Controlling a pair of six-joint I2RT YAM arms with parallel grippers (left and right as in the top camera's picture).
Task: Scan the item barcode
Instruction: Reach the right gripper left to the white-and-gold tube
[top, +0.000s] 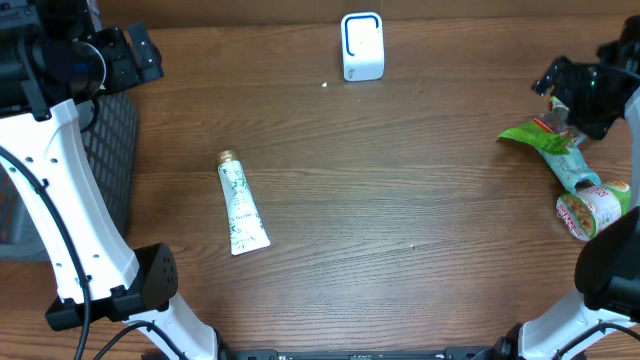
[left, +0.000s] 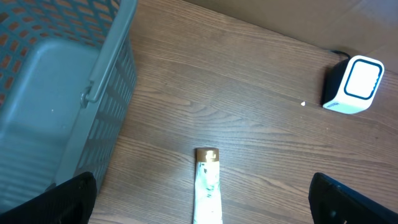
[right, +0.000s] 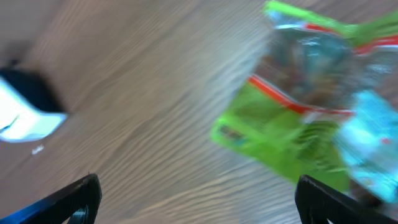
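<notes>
On the table (top: 400, 200) the tube (top: 242, 205) lies apart from basket (top: 115, 150) and scanner (top: 362, 46); left hand (left: 205, 202) and right hand (right: 199, 199) spread wide.

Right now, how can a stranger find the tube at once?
Start at the grey basket at the left edge of the table. Right of it lies the tube. It is the only slim white thing with a gold cap and green print.

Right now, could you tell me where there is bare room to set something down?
Bare table lies between the tube and green packets, in front of the scanner. The right edge is crowded; the basket fills the left.
</notes>
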